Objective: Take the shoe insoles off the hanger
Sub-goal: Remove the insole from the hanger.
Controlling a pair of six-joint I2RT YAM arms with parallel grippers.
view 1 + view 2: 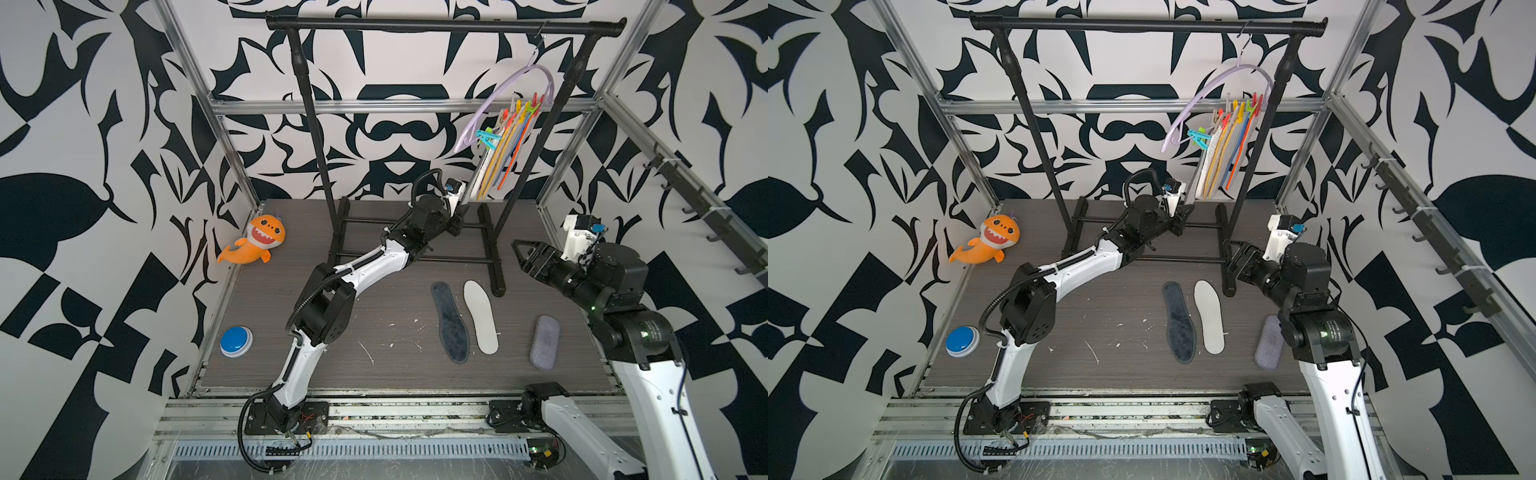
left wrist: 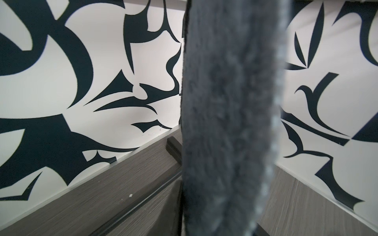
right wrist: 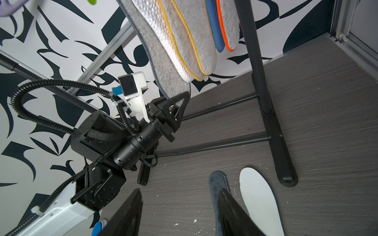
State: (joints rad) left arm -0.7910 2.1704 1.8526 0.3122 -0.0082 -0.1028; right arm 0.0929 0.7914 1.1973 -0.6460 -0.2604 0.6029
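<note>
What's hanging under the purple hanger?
Under the hanger hang shoe insoles, clipped in a row by coloured pegs. The left pincer is at the bottom tip of the end one, the fuzzy dark grey insole. They overlap, so some are covered and I cannot count them all.

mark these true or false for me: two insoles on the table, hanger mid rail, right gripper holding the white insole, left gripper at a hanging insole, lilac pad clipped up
1. Two insoles lie on the table: a dark grey-blue insole and a white insole. True.
2. The hanger hangs at the middle of the black rail. False: it hangs near the rail's end on the right arm's side.
3. The right gripper holds the white insole. False: it is open and empty, above the table.
4. The left gripper is at the bottom tip of the hanging grey insole. True.
5. The lilac-grey pad is clipped to the hanger. False: it lies on the table.
</note>
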